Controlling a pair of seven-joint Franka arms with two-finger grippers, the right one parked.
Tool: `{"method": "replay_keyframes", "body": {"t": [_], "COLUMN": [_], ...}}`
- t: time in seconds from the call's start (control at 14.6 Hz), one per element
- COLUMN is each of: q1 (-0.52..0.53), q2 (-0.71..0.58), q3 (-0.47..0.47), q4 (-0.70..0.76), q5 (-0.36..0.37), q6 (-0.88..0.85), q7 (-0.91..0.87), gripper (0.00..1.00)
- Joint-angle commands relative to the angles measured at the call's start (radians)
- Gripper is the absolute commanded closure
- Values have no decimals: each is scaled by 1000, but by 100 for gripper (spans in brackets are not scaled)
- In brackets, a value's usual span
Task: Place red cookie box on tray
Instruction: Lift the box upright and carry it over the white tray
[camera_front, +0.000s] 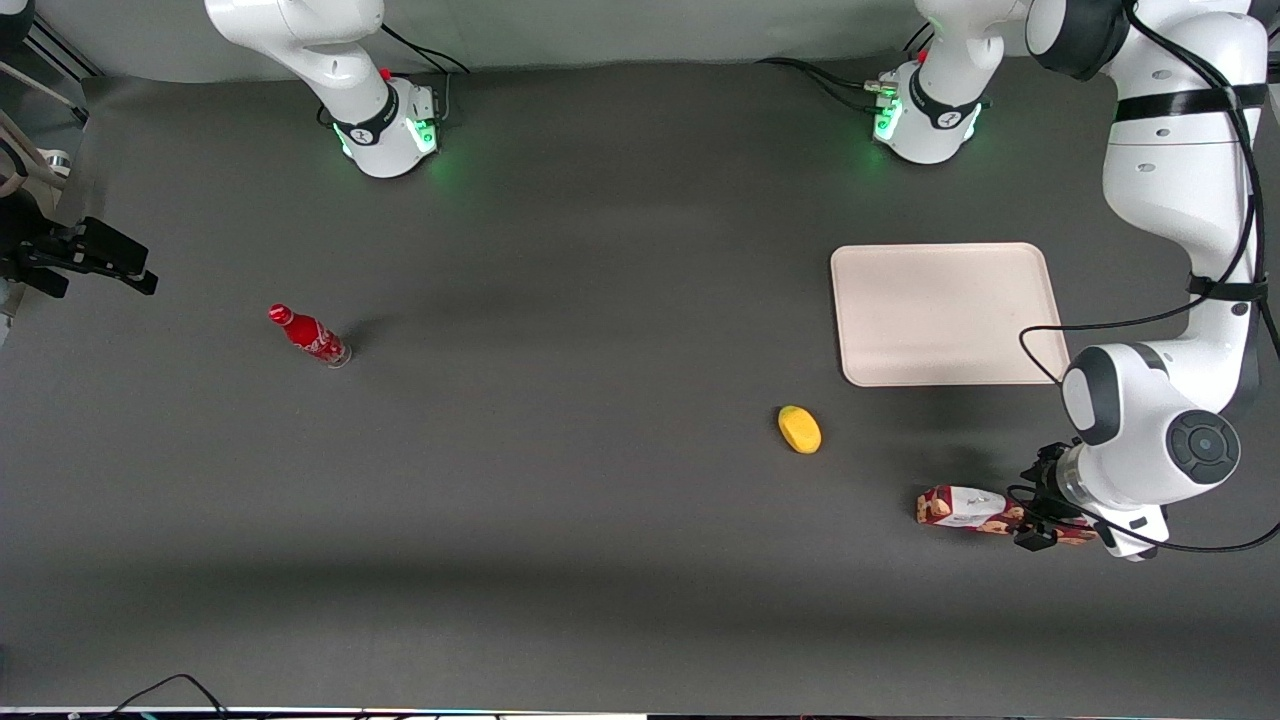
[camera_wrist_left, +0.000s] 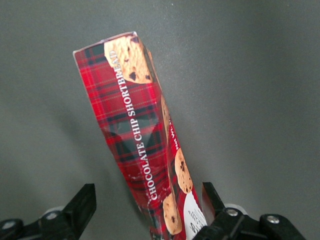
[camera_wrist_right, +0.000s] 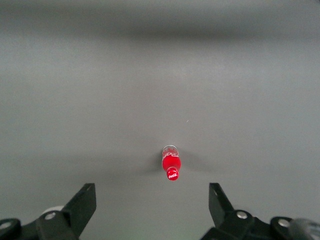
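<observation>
The red cookie box (camera_front: 958, 507) lies flat on the dark table, nearer the front camera than the beige tray (camera_front: 945, 315) and apart from it. My gripper (camera_front: 1040, 527) is low over the box's end that points toward the working arm's end of the table. In the left wrist view the tartan box (camera_wrist_left: 135, 125) runs between the open fingers (camera_wrist_left: 82, 202) of the gripper (camera_wrist_left: 147, 195). Its white label end sits close to one finger, with a wide gap to the other. Whether that finger touches the box I cannot tell.
A yellow oval object (camera_front: 800, 429) lies on the table between the tray and the front edge, beside the box. A small red bottle (camera_front: 310, 336) stands toward the parked arm's end, also seen in the right wrist view (camera_wrist_right: 171, 164).
</observation>
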Motion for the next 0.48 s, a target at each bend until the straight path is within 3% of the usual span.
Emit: {"method": "replay_keyframes", "body": {"t": [0.0, 0.21, 0.27, 0.41], "q1": [-9, -9, -9, -7], "q2": [17, 20, 19, 11], "q3": [9, 9, 9, 9], "q4": [13, 13, 13, 14], "q5": [-12, -11, -11, -11], "q6": [25, 25, 25, 22], "q7": [-27, -59, -59, -59], "gripper": [47, 95, 100, 100]}}
